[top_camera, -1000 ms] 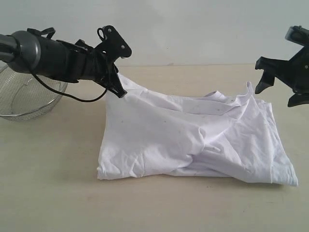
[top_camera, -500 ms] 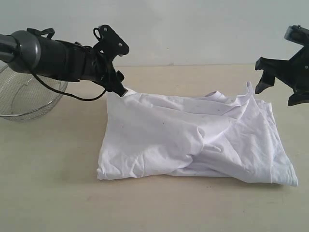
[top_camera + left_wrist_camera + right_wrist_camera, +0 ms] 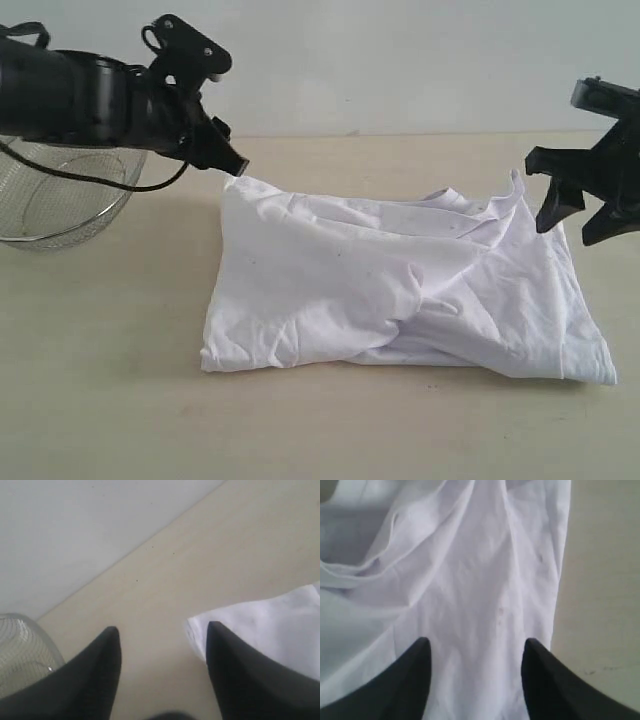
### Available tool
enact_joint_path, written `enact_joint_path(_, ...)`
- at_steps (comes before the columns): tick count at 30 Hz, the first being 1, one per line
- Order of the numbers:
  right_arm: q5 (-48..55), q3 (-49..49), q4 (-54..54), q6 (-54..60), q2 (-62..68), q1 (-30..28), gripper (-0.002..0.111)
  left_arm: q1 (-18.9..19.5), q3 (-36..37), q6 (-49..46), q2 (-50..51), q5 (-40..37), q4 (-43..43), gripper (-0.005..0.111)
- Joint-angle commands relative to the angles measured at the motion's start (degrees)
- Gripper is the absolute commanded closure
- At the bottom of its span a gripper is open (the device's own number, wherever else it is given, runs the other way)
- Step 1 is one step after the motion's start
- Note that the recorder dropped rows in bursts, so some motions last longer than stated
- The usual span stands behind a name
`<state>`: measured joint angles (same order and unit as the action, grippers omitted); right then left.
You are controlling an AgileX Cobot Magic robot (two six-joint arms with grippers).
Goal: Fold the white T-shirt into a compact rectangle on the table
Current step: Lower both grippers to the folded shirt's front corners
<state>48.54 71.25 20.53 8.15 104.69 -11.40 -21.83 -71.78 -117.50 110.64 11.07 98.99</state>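
The white T-shirt (image 3: 400,290) lies folded over and wrinkled in a rough rectangle on the table (image 3: 100,400). My left gripper (image 3: 232,165) hovers just above and left of the shirt's far left corner, open and empty. In the left wrist view that gripper (image 3: 162,630) has bare table between its fingers, and the shirt's corner (image 3: 260,625) lies beside one finger. My right gripper (image 3: 575,215) hangs open above the shirt's far right edge. The right wrist view has this gripper (image 3: 475,642) over the creased white cloth (image 3: 470,580), gripping nothing.
A wire-mesh metal bowl (image 3: 60,200) stands at the far left behind my left arm, its rim (image 3: 20,645) also visible in the left wrist view. A pale wall rises behind the table's far edge.
My left gripper let go of the shirt's far left corner, which dropped flat, and the arm drew back up and to the left. My right gripper sank slightly toward the shirt.
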Motion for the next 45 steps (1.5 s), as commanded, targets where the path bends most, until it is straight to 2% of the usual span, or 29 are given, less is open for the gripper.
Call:
enact_joint_path(1, 6.79, -0.57, 0.25, 0.71, -1.45, -0.07, 0.068, -0.11, 10.69, 4.66, -9.04, -3.85, 0.96, 0.059)
enact_joint_path(7, 5.36, -7.55, 0.13, 0.59, -7.89, -0.07, 0.068, -0.11, 22.63, 10.65, -21.26, -8.41, 0.96, 0.059)
enact_joint_path(13, 2.06, -14.25, -0.22, 0.59, -11.62, -0.07, 0.068, -0.11, 32.31, 16.25, -24.26, -14.63, 0.96, 0.059)
enact_joint_path(19, -0.74, -18.39, -0.87, 0.59, -11.62, -0.07, 0.068, -0.21, 34.64, 20.43, -24.26, -19.90, 0.96, 0.059)
enact_joint_path(22, -0.87, -18.63, -1.43, 0.70, -11.49, -0.07, 0.068, -0.21, 35.96, 24.19, -24.26, -20.04, 0.96, 0.059)
enact_joint_path(29, -1.69, -18.63, -4.57, -0.36, -11.38, -0.07, 0.068, -0.21, 40.49, 30.71, -23.74, -26.90, 0.96, 0.059)
enact_joint_path(33, -2.16, -18.63, -4.82, -0.37, -10.57, -0.07, 0.068, -0.21, 41.72, 35.91, -22.49, -28.07, -4.15, 0.059)
enact_joint_path(37, -1.80, -18.63, -4.11, -0.37, -8.41, -0.07, 0.068, -0.21, 42.37, 37.94, -21.66, -32.00, -4.55, 0.059)
enact_joint_path(45, -1.78, -18.63, -3.33, 0.41, -7.86, -0.07, 0.068, -0.21, 43.87, 41.39, -21.66, -32.04, -6.84, 0.059)
